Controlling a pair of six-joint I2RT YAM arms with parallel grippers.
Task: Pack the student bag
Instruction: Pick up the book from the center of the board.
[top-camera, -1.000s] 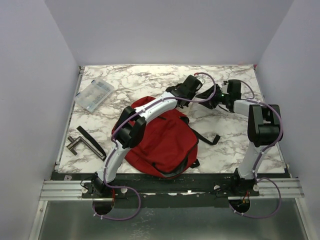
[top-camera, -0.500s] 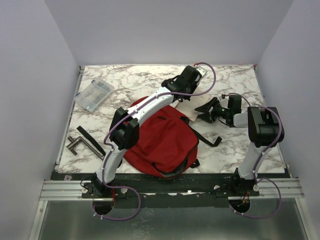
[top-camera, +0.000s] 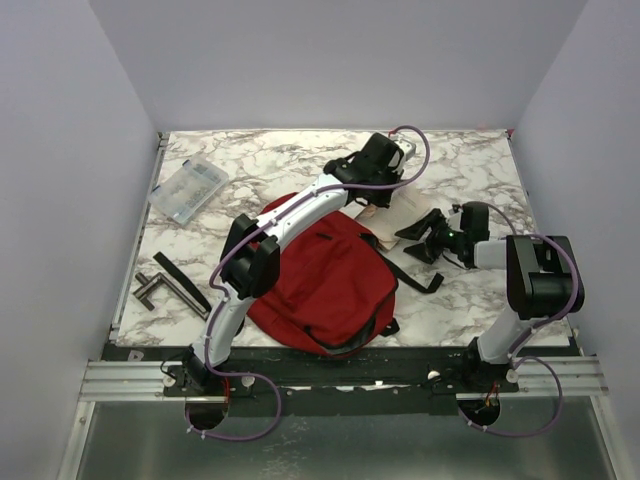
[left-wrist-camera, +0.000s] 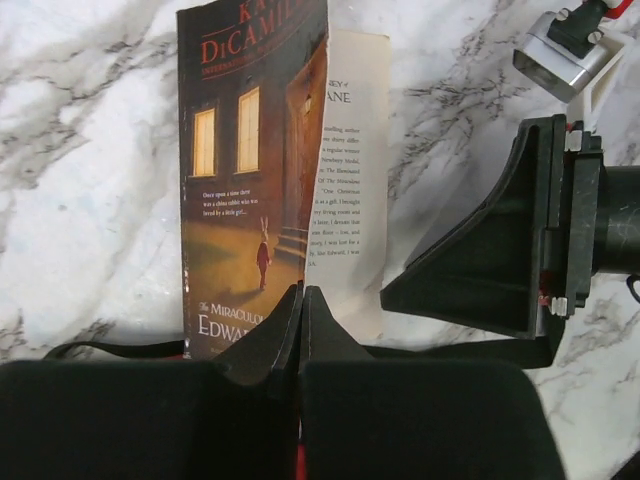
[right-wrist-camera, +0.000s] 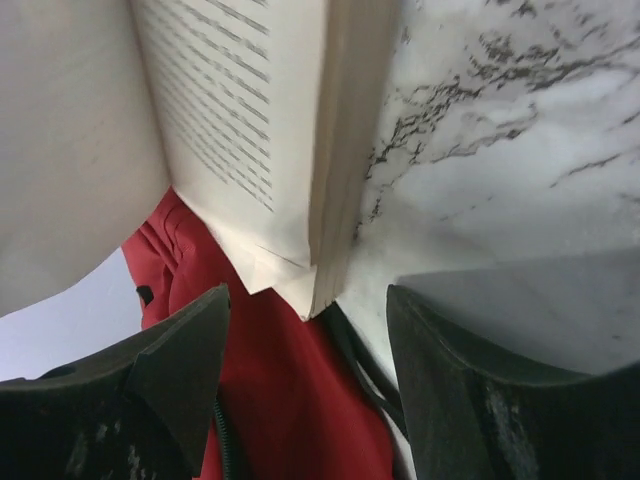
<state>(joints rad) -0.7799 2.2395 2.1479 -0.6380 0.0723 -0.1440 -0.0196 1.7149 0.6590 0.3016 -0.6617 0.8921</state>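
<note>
The dark red student bag (top-camera: 320, 280) lies at the table's front centre, its black straps trailing to the right. A paperback book (top-camera: 385, 217) lies just behind its right shoulder. In the left wrist view the book (left-wrist-camera: 250, 170) has its dark cover lifted off the pages. My left gripper (left-wrist-camera: 301, 292) is shut on the cover's lower edge; it also shows in the top view (top-camera: 372, 193). My right gripper (top-camera: 417, 238) is open. Its jaws frame the book's near corner (right-wrist-camera: 300, 270), with the bag (right-wrist-camera: 280, 400) below. The right gripper also shows in the left wrist view (left-wrist-camera: 490, 270).
A clear plastic case (top-camera: 188, 188) lies at the back left. A black strip (top-camera: 182, 282) and a T-shaped metal piece (top-camera: 160, 290) lie at the front left. A black bag strap (top-camera: 415, 275) runs under the right gripper.
My right gripper has swung from the back of the table toward the front, down beside the book. My left gripper has stayed near the book, whose pale pages now show.
</note>
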